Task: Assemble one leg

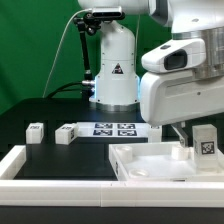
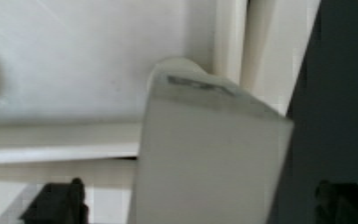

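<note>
One leg (image 1: 205,142), a small white block with a black-and-white tag, stands upright at the exterior view's right end of the large white tray-like part (image 1: 140,168). My gripper (image 1: 196,130) hangs over it. In the wrist view the leg (image 2: 202,140) rises between my two dark fingertips (image 2: 55,200), and my gripper (image 2: 199,203) is open with a gap showing on each side of the leg. The tray's raised rim (image 2: 60,140) lies behind the leg. Two more legs (image 1: 35,131) (image 1: 66,133) lie on the black table at the exterior view's left.
The marker board (image 1: 113,128) lies flat in front of the robot base (image 1: 113,70). A white raised border (image 1: 20,160) runs along the table's front and the exterior view's left. The arm's big white body (image 1: 185,80) fills the exterior view's right.
</note>
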`<state>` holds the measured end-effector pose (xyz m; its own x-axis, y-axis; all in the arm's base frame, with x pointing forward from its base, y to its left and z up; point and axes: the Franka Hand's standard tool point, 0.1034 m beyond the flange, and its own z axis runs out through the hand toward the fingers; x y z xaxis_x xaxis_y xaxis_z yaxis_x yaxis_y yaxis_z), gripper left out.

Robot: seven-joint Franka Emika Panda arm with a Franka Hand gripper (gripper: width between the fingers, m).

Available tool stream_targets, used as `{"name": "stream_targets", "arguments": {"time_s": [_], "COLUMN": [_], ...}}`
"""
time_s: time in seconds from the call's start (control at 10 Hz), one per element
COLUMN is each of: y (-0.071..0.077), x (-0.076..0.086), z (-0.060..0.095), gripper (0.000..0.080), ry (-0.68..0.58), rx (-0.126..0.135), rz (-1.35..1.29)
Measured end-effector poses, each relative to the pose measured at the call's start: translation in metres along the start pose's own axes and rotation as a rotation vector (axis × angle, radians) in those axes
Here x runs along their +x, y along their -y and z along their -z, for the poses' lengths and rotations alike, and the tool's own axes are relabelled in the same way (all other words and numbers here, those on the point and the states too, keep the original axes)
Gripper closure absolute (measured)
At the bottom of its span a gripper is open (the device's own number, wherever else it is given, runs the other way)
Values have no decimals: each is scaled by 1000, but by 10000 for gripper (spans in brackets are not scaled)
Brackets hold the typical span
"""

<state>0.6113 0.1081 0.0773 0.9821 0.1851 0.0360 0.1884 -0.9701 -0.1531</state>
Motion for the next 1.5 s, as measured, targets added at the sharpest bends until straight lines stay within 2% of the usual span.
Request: {"name": "stream_targets", "arguments": {"time_s": [0.2,0.4,0.5,0.6,0.7,0.8,0.9,1.1,1.3,1.5], "y": [-4,-4,-4,-4,-4,-4,-4,-3,6,8], "x": [-13,-12,-12,-12,-12,-12,-12,-12,-6,-4], "z": [-8,-9,-9,-9,-9,-9,-9,-10,-11,-12], "gripper": [150,150,288,288,477,477,509,509,509,509], "ry": [4,2,2,2,3,2,2,2,-30,-48], "rx": [-4,-4,-4,-4,-3,-3,-3,-1,15,27], "rz": [-7,-5,-5,-5,-5,-5,-26,-71,-400,-688]}}
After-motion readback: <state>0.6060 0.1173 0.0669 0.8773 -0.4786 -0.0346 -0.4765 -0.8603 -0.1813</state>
